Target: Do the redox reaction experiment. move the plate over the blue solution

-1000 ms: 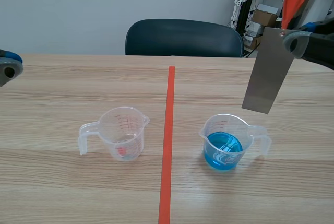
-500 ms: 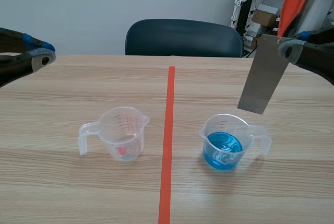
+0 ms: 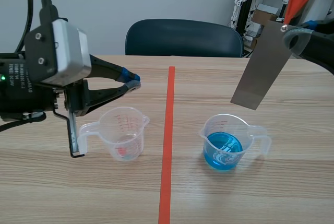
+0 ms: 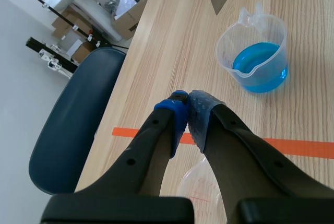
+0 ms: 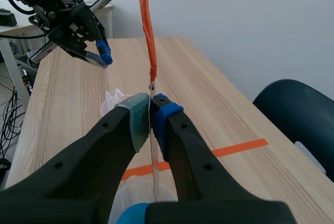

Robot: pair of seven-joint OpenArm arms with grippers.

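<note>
Left tool (image 4: pixel 187 104) closed, empty; right tool (image 5: pixel 151 106) clamps plate (image 3: pixel 261 67).

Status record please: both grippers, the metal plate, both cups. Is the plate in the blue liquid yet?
left gripper: shut on nothing, in the air over the clear plastic measuring cup with red markings
right gripper: shut on the top end of the grey rectangular metal plate
plate: hanging tilted, lower end in the air, apart from both cups
blue cup: clear plastic measuring cup of blue liquid, upright, on the right arm's side of the orange-red tape line
plate in liquid: no
</note>
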